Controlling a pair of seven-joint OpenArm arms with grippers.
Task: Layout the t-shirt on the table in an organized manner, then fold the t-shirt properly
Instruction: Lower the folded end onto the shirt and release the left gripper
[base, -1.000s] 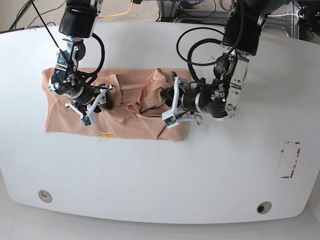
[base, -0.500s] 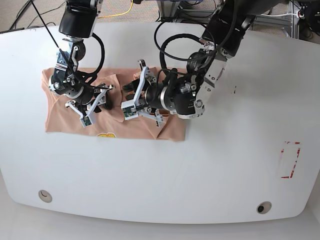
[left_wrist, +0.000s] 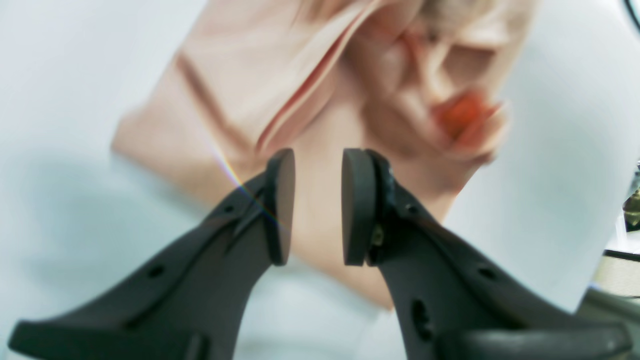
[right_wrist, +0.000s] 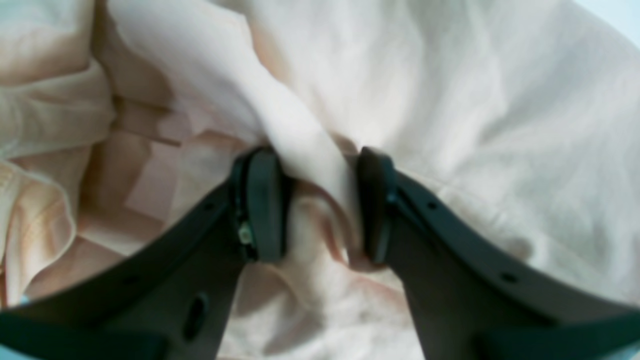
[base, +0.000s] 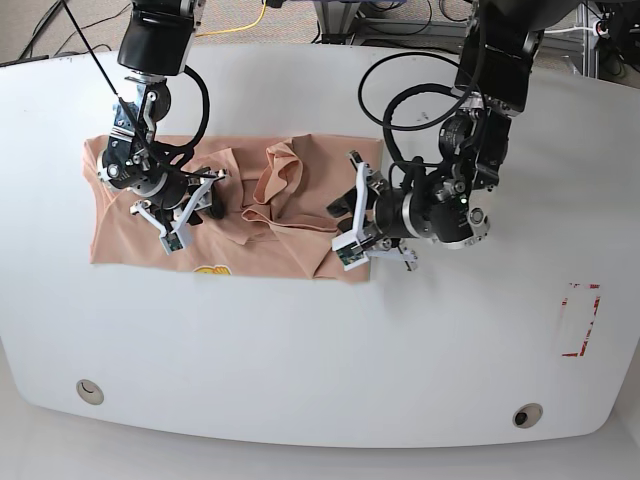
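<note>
My right gripper (right_wrist: 310, 210) has its jaws pinched on a raised ridge of the wrinkly peach-tan short-sleeved t-shirt (base: 270, 190); cloth fills the narrow gap at the centre of the right wrist view. My left gripper (left_wrist: 317, 205) stands with its jaws a little apart and nothing between them, hovering over the shirt's edge, which slants down through the lower half of the left wrist view.

In the base view the shirt lies bunched in the upper left of the large glossy white table (base: 300, 350), creased through the middle, with the small yellow print (base: 210, 270) at its lower edge.

My worry is that pulling on this one pinched fold will drag the whole shirt instead of spreading it, or that the thin ridge will slip free. My left jaws may close on several layers at once, which I think would set the creases deeper.

I see no containers, so nothing is held in any.
</note>
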